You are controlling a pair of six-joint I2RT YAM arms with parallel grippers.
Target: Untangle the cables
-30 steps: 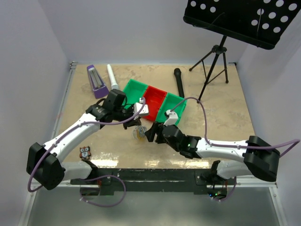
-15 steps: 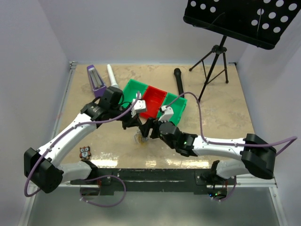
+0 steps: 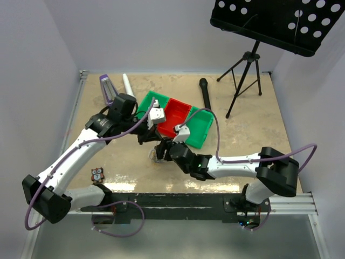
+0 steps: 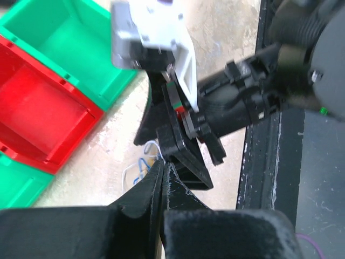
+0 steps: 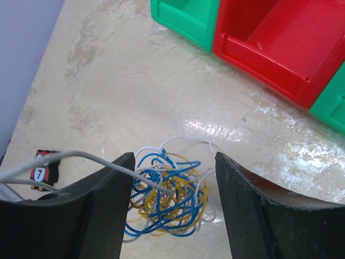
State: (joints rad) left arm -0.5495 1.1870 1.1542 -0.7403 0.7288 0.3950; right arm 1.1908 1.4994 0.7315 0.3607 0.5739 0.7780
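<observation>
Right wrist view: the cables (image 5: pixel 164 199) are seen as a roundish clump of blue, yellow and white loops, about as wide as long, lying on the surface (image 5: pixel 108 81). The right fingers (image 5: pixel 116 183) are spread wide on either side of it (contact cannot be judged). One white loop is pointed toward the red bin (image 5: pixel 280 48) and green bin (image 5: pixel 183 13), which are separated from the clump by open surface. A small red and black owl-shaped object is seen off to one side. The left fingers (image 4: pixel 151 189) are pressed together, tips close to the loops; whether a strand is pinched cannot be told. From above, the clump is found nearer the front edge than the back.
</observation>
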